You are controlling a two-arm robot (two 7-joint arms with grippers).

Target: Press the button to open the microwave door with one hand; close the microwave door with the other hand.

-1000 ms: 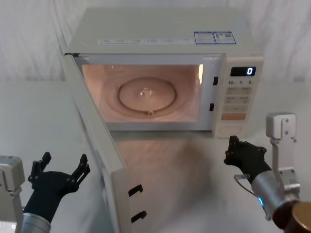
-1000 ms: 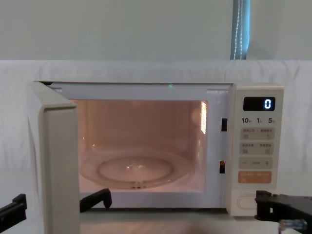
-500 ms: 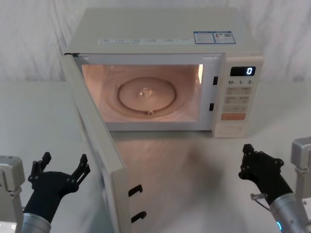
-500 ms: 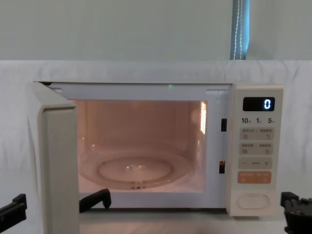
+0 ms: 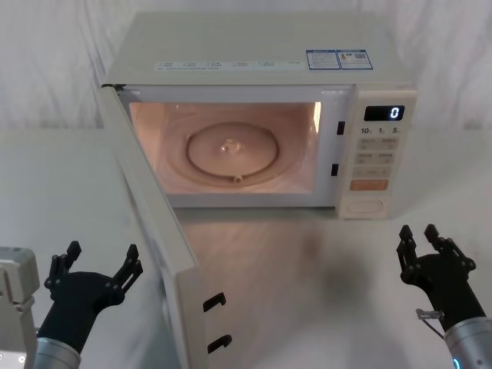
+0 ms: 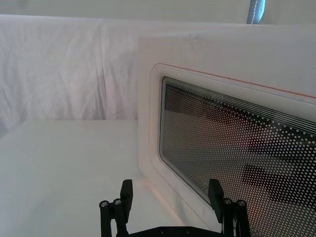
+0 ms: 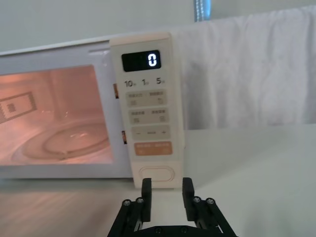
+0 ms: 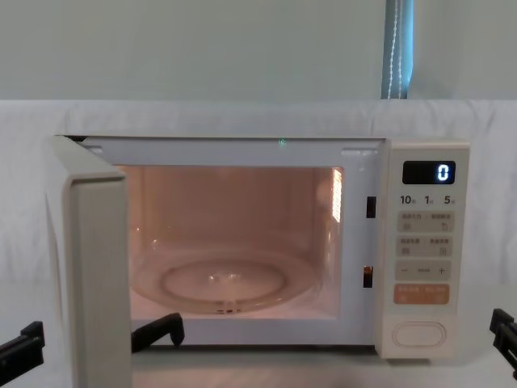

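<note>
The microwave door (image 5: 150, 223) stands wide open, swung out to the left, its latch hooks pointing right. The left wrist view shows its dotted dark window (image 6: 237, 148) close ahead. My left gripper (image 5: 102, 257) is open, low on the outer side of the door and not touching it. The cream oval button (image 5: 364, 207) sits at the bottom of the control strip, below the orange key. My right gripper (image 5: 427, 246) hovers in front of and to the right of the button, clear of it. In the right wrist view, the right gripper (image 7: 167, 190) is narrowly open and empty, with the button (image 7: 157, 173) just beyond.
The cream microwave (image 5: 254, 46) stands at the back of the white table (image 5: 307, 292). Its lit cavity holds a glass turntable (image 5: 231, 150), and the display (image 5: 384, 113) reads 0. A white cloth hangs behind. The open door blocks the space in front of the cavity's left side.
My right gripper has drawn back from the button toward me and to the right, and its fingers have spread a little. The door and the left gripper have not moved.
</note>
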